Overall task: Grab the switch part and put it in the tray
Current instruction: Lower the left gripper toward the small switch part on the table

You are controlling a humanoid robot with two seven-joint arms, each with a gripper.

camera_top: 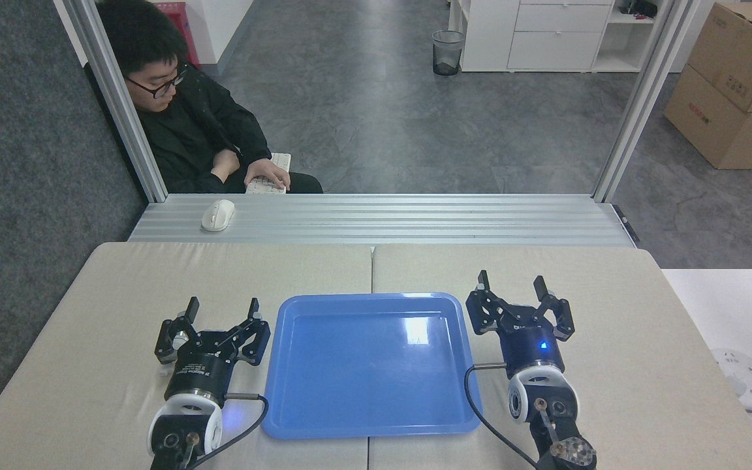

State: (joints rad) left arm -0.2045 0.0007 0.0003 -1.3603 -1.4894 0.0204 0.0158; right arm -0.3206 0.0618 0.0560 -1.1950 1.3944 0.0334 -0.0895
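The switch part is hard to pick out from here. A small pale bit shows low against the outer finger of the left gripper [222, 307], and I cannot tell whether that is it. Nothing lies on the glossy floor of the blue tray [363, 385], which only catches a glare from the lights.

The tray sits in the middle of the near half of the padded beige bench [108, 294], across the seam between the 2 pads. The left gripper is just beside the tray's left rim, well above the bench, its jaws apart with bare pad between the tips. The right gripper [511, 282] stands just off the tray's far right corner, a blue light glowing on its body, its jaws spread wide and holding nothing. A black cable loops from each wrist toward the near tray corners.

Beyond the bench runs a ribbed aluminium sill [415, 219] with a white mouse [217, 215] lying on it. Behind that a person [200, 137] in black sits, 1 hand on a white keyboard [273, 171]. Farther back on the grey floor are a mesh wastebasket [448, 52], a white cabinet [546, 32] and stacked cardboard boxes [735, 85] at the right.
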